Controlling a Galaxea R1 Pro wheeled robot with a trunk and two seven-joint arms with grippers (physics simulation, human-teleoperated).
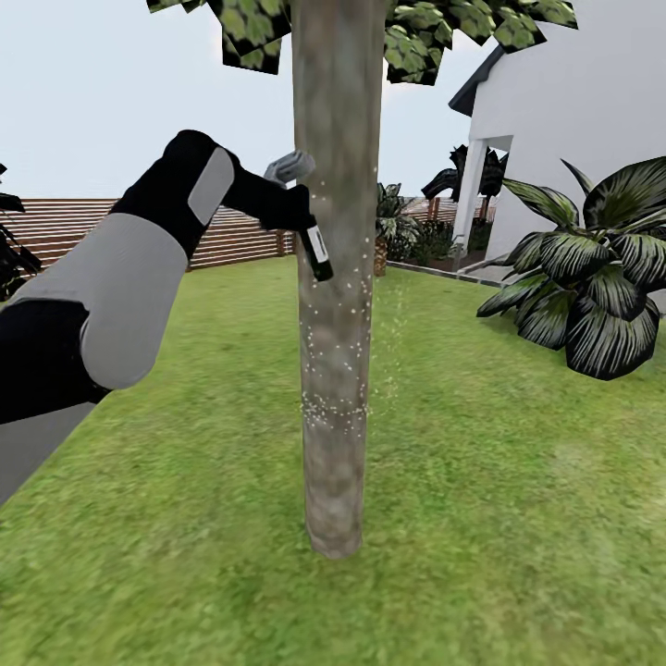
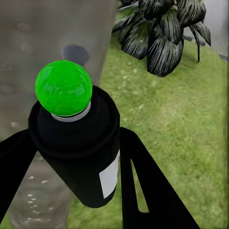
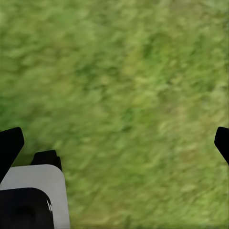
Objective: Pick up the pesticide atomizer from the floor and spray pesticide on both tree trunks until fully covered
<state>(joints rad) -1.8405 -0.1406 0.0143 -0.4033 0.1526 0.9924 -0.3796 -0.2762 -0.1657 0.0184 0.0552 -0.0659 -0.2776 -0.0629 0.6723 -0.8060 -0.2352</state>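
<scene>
A thick grey-brown tree trunk [image 1: 338,324] rises straight ahead from the grass floor [image 1: 518,518], with broad leaves [image 1: 416,32] at the top edge. My left gripper [image 1: 301,217] is shut on the pesticide atomizer [image 1: 317,252], held close against the trunk's left side at about mid height. White droplets speckle the bark from there down to a ring lower on the trunk. In the left wrist view the atomizer [image 2: 81,152] is a black bottle with a white label and a bright green round top, pointing at the trunk [image 2: 28,47]. My right gripper [image 3: 114,138] hangs open over bare grass.
A dark palm-like plant [image 1: 592,277] stands to the right, beside a white house [image 1: 592,102]. A brown slatted fence [image 1: 83,231] runs along the back left. Lawn spreads around the trunk on all sides.
</scene>
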